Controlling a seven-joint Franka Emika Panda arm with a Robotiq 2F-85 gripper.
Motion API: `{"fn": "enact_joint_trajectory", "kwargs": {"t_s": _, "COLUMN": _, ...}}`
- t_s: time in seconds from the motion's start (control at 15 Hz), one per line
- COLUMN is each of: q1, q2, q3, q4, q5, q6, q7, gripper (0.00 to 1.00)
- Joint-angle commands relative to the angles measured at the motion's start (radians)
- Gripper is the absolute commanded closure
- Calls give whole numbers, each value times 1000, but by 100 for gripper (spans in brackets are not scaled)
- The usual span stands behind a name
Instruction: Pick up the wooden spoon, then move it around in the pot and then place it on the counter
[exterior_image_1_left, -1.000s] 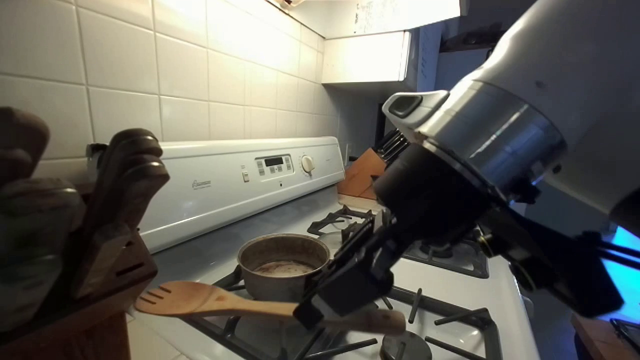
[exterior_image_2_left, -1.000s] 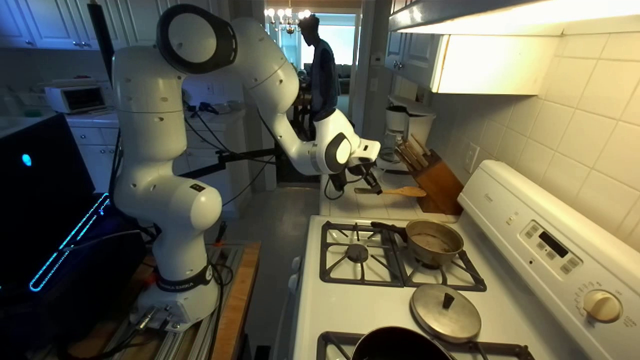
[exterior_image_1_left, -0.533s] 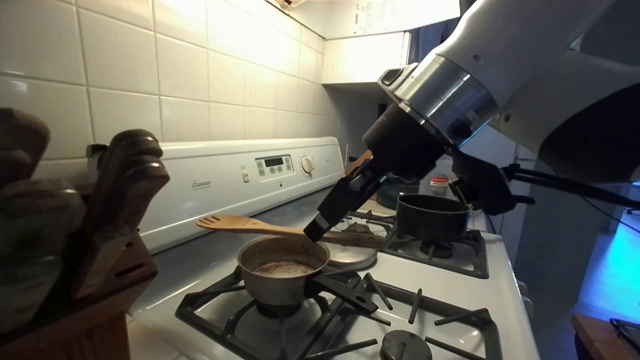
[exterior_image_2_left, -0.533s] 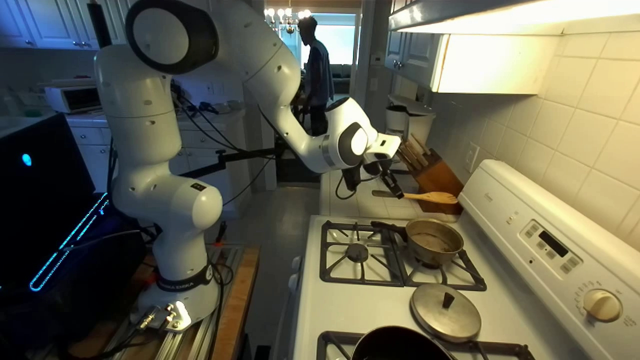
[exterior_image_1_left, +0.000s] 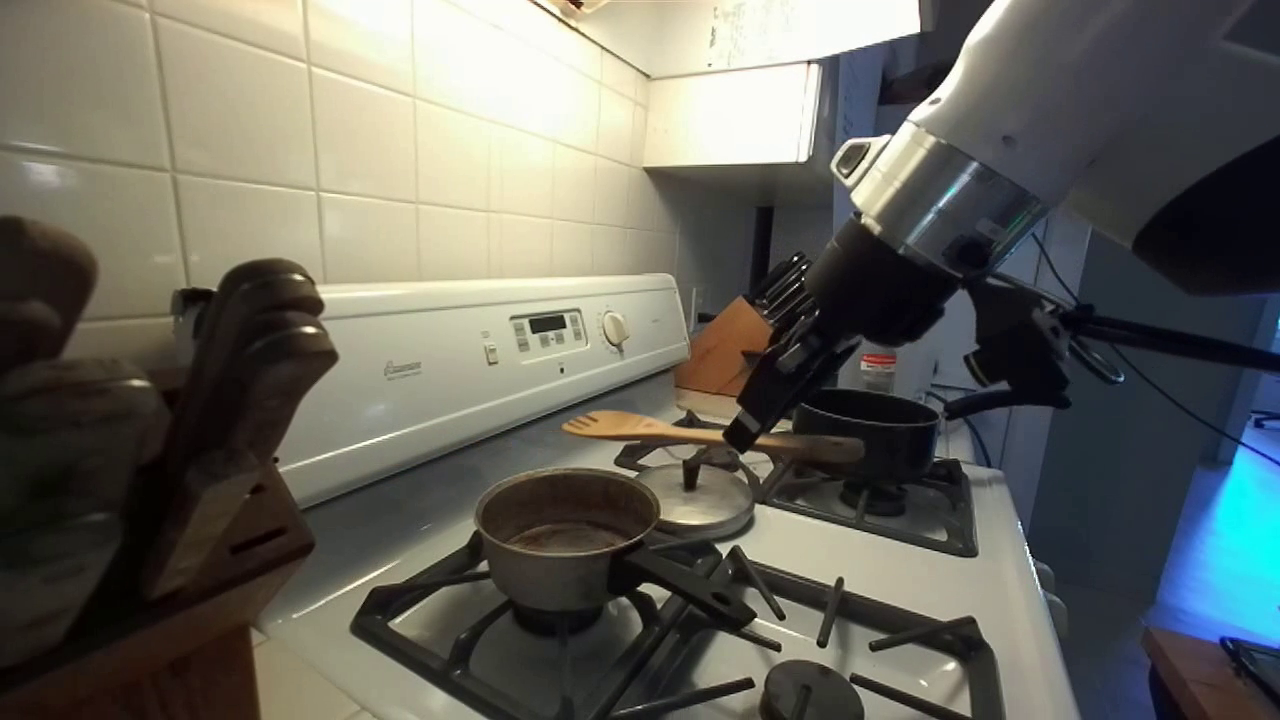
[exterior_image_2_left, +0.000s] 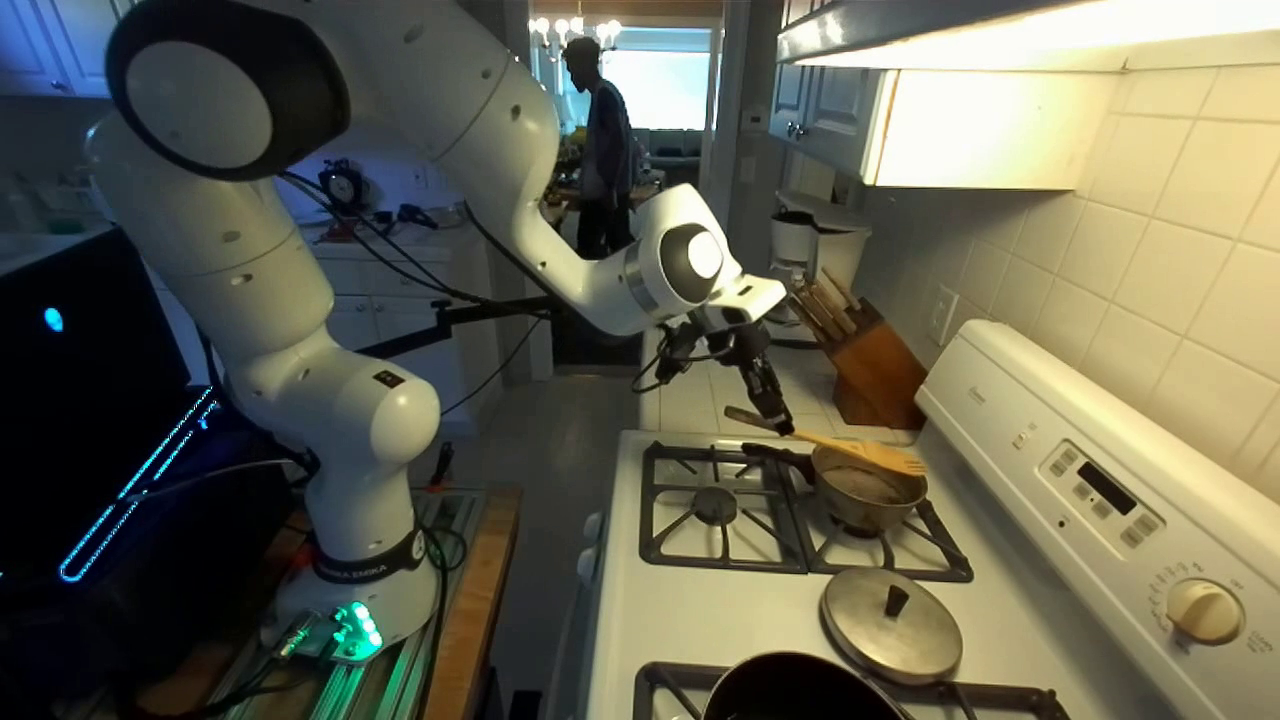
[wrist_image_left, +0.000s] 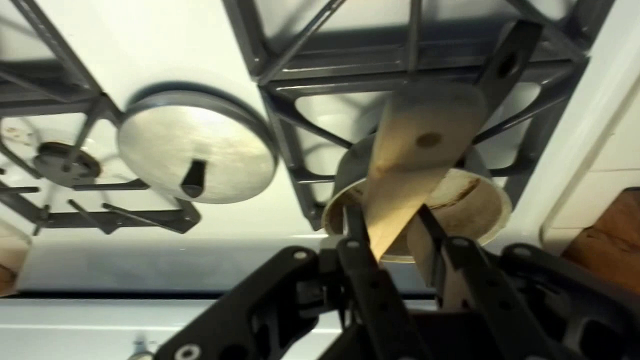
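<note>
Gripper (exterior_image_1_left: 742, 432) clamped on wooden spoon (exterior_image_1_left: 690, 433), held above pot (exterior_image_1_left: 545, 578) | pickup: done | stirring: can't tell | set-down: pending

The spoon (wrist_image_left: 407, 167) is brown, the hand (wrist_image_left: 391, 220) black.

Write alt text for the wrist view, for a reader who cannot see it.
A gripper holds a light-brown wooden spoon by its handle, which partly hides a stained pot on a stove grate. To the left is a round metal lid with a dark knob.
</note>
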Motion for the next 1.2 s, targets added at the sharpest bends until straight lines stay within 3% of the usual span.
{"fn": "enact_joint_trajectory", "kwargs": {"t_s": 0.0, "q1": -255, "q2": -136, "q3": 223, "q4": -72, "q5": -42, "q6": -105, "q7": 73, "gripper": 93}}
{"fn": "enact_joint_trajectory", "kwargs": {"t_s": 0.27, "q1": -585, "q2": -117, "q3": 484, "q4": -115, "q5": 92, "q6": -60, "q7": -10, "gripper": 93}}
{"fn": "enact_joint_trajectory", "kwargs": {"t_s": 0.33, "q1": -668, "q2": -66, "q3": 568, "q4": -92, "q5": 115, "q6": -6, "q7": -22, "gripper": 73}}
{"fn": "enact_joint_trajectory", "kwargs": {"t_s": 0.4, "q1": -728, "q2": -70, "q3": 618, "q4": -103, "q5": 135, "q6": -8, "q7": -33, "gripper": 73}}
{"fn": "enact_joint_trajectory", "kwargs": {"t_s": 0.67, "q1": -764, "q2": -74, "q3": 649, "q4": -113, "q5": 150, "q6": -11, "q7": -38, "gripper": 73}}
{"fn": "enact_joint_trajectory", "kwargs": {"t_s": 0.73, "q1": -764, "q2": -74, "q3": 649, "q4": -113, "q5": 151, "q6": -11, "q7": -39, "gripper": 93}}
{"fn": "enact_joint_trajectory", "kwargs": {"t_s": 0.8, "q1": -793, "q2": -69, "q3": 686, "q4": -102, "q5": 169, "q6": -22, "q7": -47, "gripper": 93}}
{"fn": "enact_joint_trajectory", "kwargs": {"t_s": 1.0, "q1": -956, "q2": -83, "q3": 809, "q4": -93, "q5": 198, "q6": -61, "q7": -70, "gripper": 93}}
{"fn": "enact_joint_trajectory", "kwargs": {"t_s": 1.13, "q1": -1045, "q2": -85, "q3": 838, "q4": -102, "q5": 206, "q6": -64, "q7": -78, "gripper": 93}}
